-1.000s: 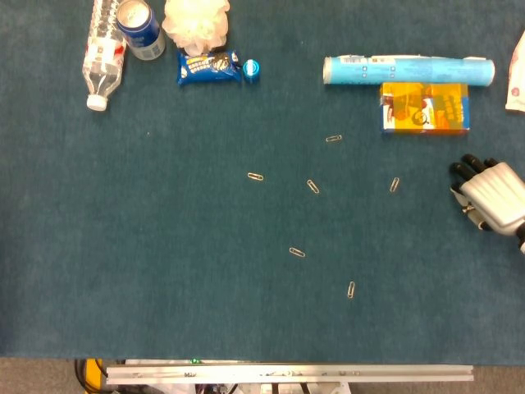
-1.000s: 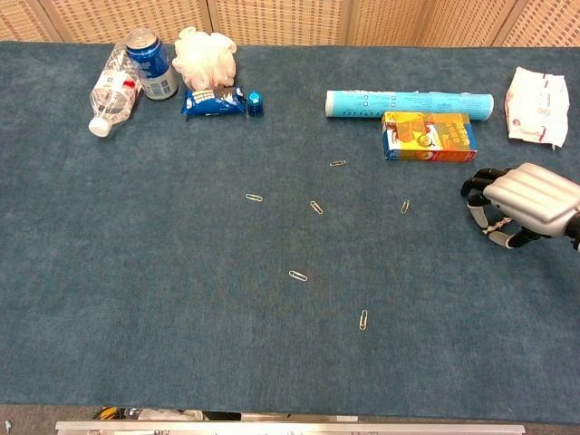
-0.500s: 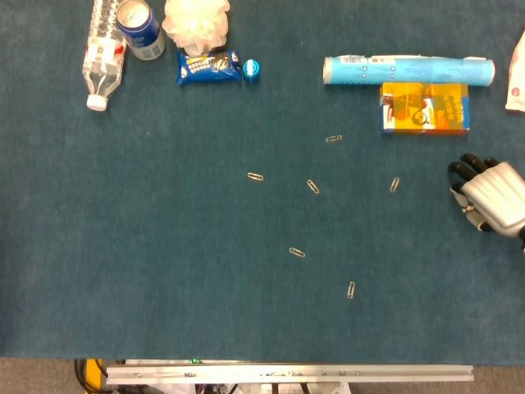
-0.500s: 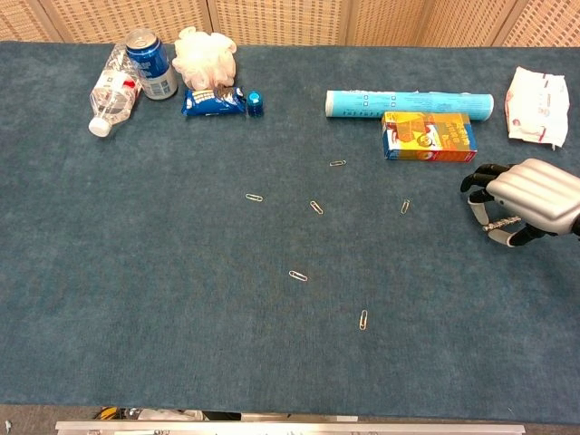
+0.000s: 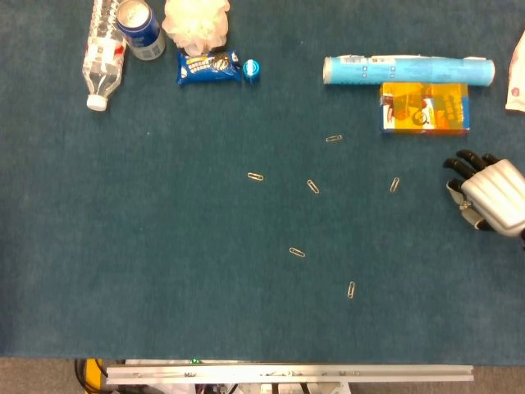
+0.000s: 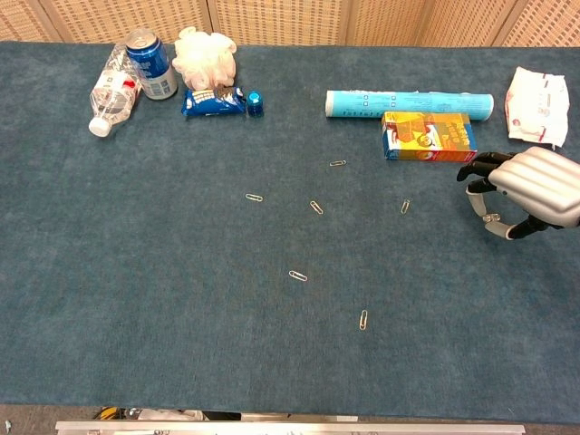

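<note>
Blue carpet-like cloth covers the table (image 5: pixel 123 246), and only the right hand (image 5: pixel 490 195) shows, at the 3 o'clock edge, palm down, its dark fingertips (image 6: pixel 478 172) curled under and pointing towards 9 o'clock; I see a small shiny metal thing held in it, though the underside is hidden. The left hand is in neither view. Nearest the hand is the orange box (image 5: pixel 425 107), just off its fingertips towards 11 o'clock and not touching. Lying along the far side of the box, against it, is a light blue tube (image 5: pixel 408 70). A white packet (image 6: pixel 536 119) sits at the far right edge, beyond the hand at 12 o'clock. Six paperclips lie scattered mid-table; the closest clip (image 5: pixel 394 185) is to the hand's 9 o'clock, with bare cloth between them. The others spread out further towards 9 and 7 o'clock. Over at the far left corner stand a blue can (image 5: pixel 139 28) and a white puff (image 5: pixel 195 23), with a clear bottle (image 5: pixel 103 54) lying on its side beside the can and a blue snack pack (image 5: pixel 209 67) just in front of the puff, a small blue cap (image 5: pixel 252 69) at its right end.
</note>
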### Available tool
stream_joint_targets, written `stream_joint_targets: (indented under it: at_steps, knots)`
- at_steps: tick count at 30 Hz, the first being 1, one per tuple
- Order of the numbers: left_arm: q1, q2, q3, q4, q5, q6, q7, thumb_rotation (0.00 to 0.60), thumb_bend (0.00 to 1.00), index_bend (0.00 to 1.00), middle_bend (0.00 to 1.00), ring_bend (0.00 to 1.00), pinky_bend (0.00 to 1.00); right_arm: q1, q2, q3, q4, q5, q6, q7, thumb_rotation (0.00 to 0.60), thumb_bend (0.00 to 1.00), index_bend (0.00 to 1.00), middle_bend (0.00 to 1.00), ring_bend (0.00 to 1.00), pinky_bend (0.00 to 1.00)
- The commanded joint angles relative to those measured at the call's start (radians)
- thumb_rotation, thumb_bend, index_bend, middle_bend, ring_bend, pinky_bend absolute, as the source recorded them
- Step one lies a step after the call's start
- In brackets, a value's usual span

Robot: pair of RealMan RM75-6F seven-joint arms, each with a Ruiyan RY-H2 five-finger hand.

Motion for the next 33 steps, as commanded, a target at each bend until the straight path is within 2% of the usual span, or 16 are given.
stream_joint_targets:
  at_steps: [1,20,33]
  knots:
    - [0.0,0.0,0.0,0.0,0.0,-0.001,0.0,0.6,0.05,0.3,0.34,0.33,0.45,0.001,0.004,0.003,-0.009,-0.003,0.007,0.002,0.6,0.3,0.59,0.26,0.17,0.37]
    - [0.002,0.004,-0.004,0.0,-0.006,0.004,-0.006,0.6,0.05,0.3,0.34,0.33,0.45,0.055,0.009,0.059,-0.09,0.005,-0.011,-0.009,0.6,0.3,0.59,0.26,0.17,0.37]
    - [0.015,0.018,-0.015,-0.01,-0.031,0.02,-0.012,0.6,0.05,0.3,0.34,0.33,0.45,0.107,-0.025,0.087,-0.113,0.015,-0.056,-0.029,0.6,0.3,0.59,0.26,0.17,0.37]
